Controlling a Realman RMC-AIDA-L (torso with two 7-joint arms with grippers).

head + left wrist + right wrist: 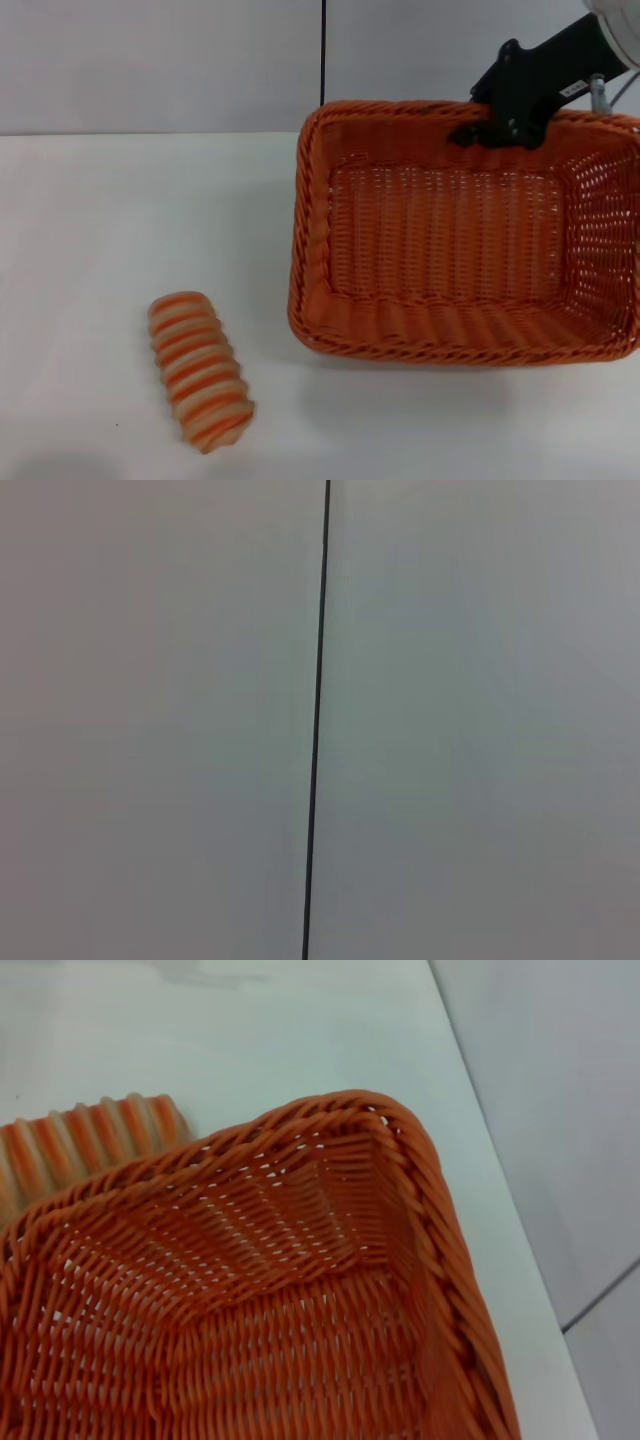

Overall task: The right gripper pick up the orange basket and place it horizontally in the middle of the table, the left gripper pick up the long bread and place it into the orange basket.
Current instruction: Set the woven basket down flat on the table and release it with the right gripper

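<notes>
The orange basket point(440, 335) lies lengthwise across the right half of the white table point(120, 220). My right gripper point(495, 130), a black claw, comes in from the upper right and is clamped on the basket's far rim. The long bread point(200, 372), striped orange and cream, lies on the table in front of the basket's left end. The right wrist view looks down into a corner of the basket point(300, 1290), with the bread point(80, 1145) just beyond its rim. My left gripper is out of view.
A pale grey wall point(150, 60) with a thin black vertical line point(318, 720) backs the table. The left wrist view shows only this wall. White tabletop stretches left of the basket and around the bread.
</notes>
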